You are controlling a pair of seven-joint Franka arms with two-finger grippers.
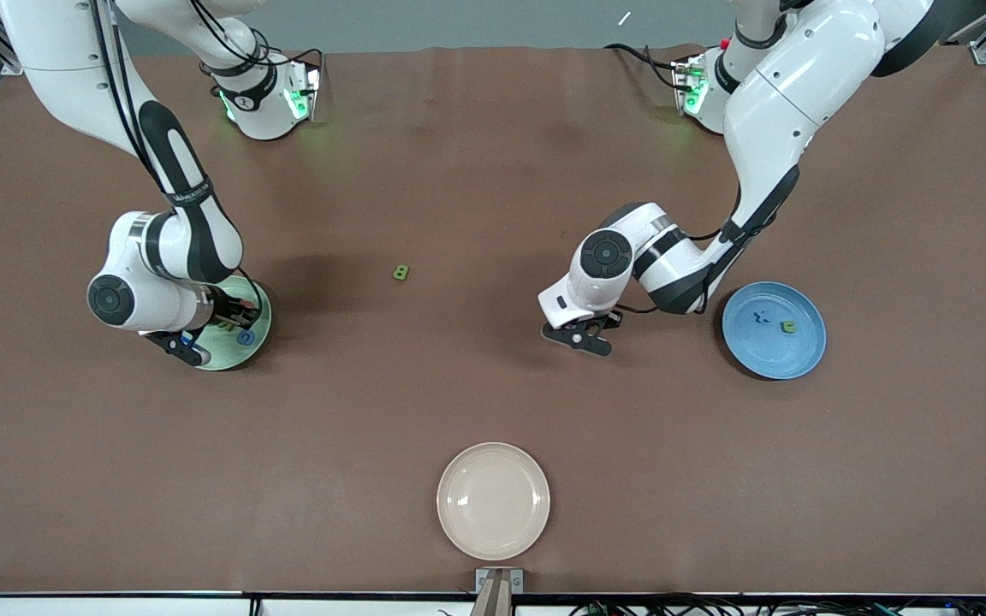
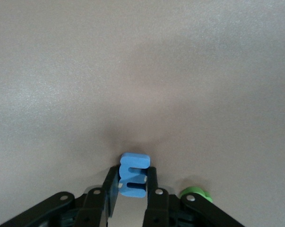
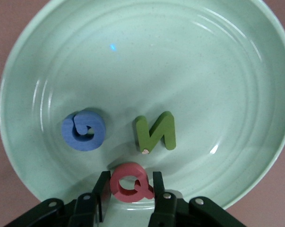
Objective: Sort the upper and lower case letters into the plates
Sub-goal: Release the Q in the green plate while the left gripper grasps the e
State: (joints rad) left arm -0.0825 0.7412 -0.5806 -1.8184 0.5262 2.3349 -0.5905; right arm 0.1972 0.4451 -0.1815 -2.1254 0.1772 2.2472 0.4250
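My left gripper [image 1: 583, 336] [image 2: 133, 173] is down at the table between the loose green letter [image 1: 401, 273] and the blue plate [image 1: 767, 358], shut on a blue letter m [image 2: 134, 165]. Another green letter [image 2: 197, 193] peeks out beside its fingers. The blue plate holds a dark blue letter [image 1: 763, 317] and a green letter [image 1: 790, 326]. My right gripper [image 1: 195, 345] [image 3: 131, 178] hangs low over the pale green plate [image 1: 234, 361] [image 3: 180, 56], shut on a red Q [image 3: 128, 190]. A blue letter [image 3: 84, 130] and a green N [image 3: 155, 132] lie in that plate.
A cream-beige plate [image 1: 493, 500] sits at the table edge nearest the front camera, midway between the arms. The brown table [image 1: 493, 171] is bare between the robots' bases.
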